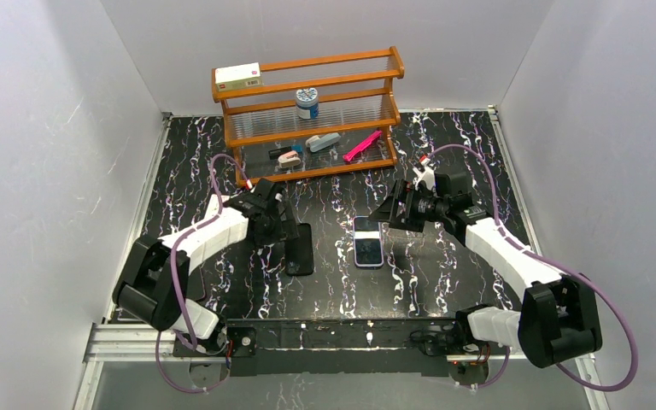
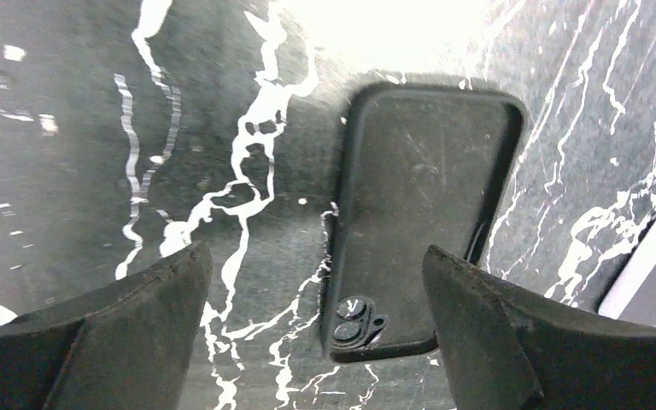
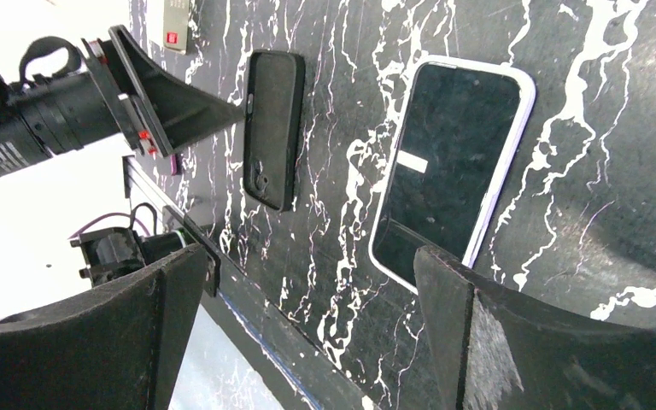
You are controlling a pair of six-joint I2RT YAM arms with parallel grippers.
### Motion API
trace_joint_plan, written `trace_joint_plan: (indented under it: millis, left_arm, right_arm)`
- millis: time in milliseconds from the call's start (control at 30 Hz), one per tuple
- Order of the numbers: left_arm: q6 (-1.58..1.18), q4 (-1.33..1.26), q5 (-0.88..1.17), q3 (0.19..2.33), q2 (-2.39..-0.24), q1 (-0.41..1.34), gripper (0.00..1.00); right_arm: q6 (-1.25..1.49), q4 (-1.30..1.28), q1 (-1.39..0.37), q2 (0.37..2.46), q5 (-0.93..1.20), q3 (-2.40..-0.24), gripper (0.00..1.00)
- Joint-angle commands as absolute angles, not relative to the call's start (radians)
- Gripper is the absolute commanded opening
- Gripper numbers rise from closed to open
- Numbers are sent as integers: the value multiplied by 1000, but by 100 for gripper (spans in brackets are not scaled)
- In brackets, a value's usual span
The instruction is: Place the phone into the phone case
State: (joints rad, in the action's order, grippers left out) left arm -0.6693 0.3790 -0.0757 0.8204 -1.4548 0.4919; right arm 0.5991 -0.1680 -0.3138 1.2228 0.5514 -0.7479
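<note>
1. The slim glossy dark-screened phone [image 1: 368, 242] with a pale lavender rim lies flat, screen up, on the black white-veined marble-pattern table [image 1: 444, 273], just right of its middle; its long axis runs from the near edge towards the far edge.
2. The matte black rounded-rectangle phone case [image 1: 300, 248] lies flat to the left of the phone, roughly parallel to it and apart from it; its camera cut-out [image 2: 354, 320] sits at one short end, the end lower in the left wrist view.
3. The left gripper [image 2: 314, 265] hangs over the phone case with its jaws spread wide and nothing between them; the right gripper [image 3: 307, 256] is near the far end of the phone, jaws also wide and holding nothing.
4. In the right wrist view a finger cuts off the phone's lower end; in the left wrist view a finger covers one corner of the phone case, and glare washes out the table beyond it.
5. A brown wooden three-tier rack [image 1: 325, 61] stands at the far side; a white box [image 1: 237, 77] lies on the top tier, a small round jar [image 1: 307, 103] stands on the middle one, and a pink stick-like item [image 1: 362, 145] lies on the bottom with several things too small to identify.
</note>
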Motion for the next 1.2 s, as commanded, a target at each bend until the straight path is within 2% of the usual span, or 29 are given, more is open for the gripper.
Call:
trace_joint_plan:
  millis: [0, 67, 467, 800, 967, 1167]
  left_arm:
    - [-665, 591, -256, 921, -1403, 454, 96]
    - [-666, 611, -268, 933, -1384, 419, 98]
    - [-722, 663, -214, 895, -1323, 88, 98]
    - [-803, 759, -385, 850, -1188, -144, 96]
    - [-795, 795, -470, 839, -1226, -248, 98]
    - [-751, 717, -406, 784, -1303, -323, 98]
  right_arm:
    - [627, -115, -310, 1169, 591, -719, 99]
    - [635, -106, -310, 1156, 591, -714, 99]
    - [649, -67, -310, 1178, 616, -709, 99]
    - [679, -68, -314, 1194, 613, -706, 99]
    - [692, -69, -316, 1213, 616, -702, 99]
    - [685, -109, -317, 1234, 612, -750, 99]
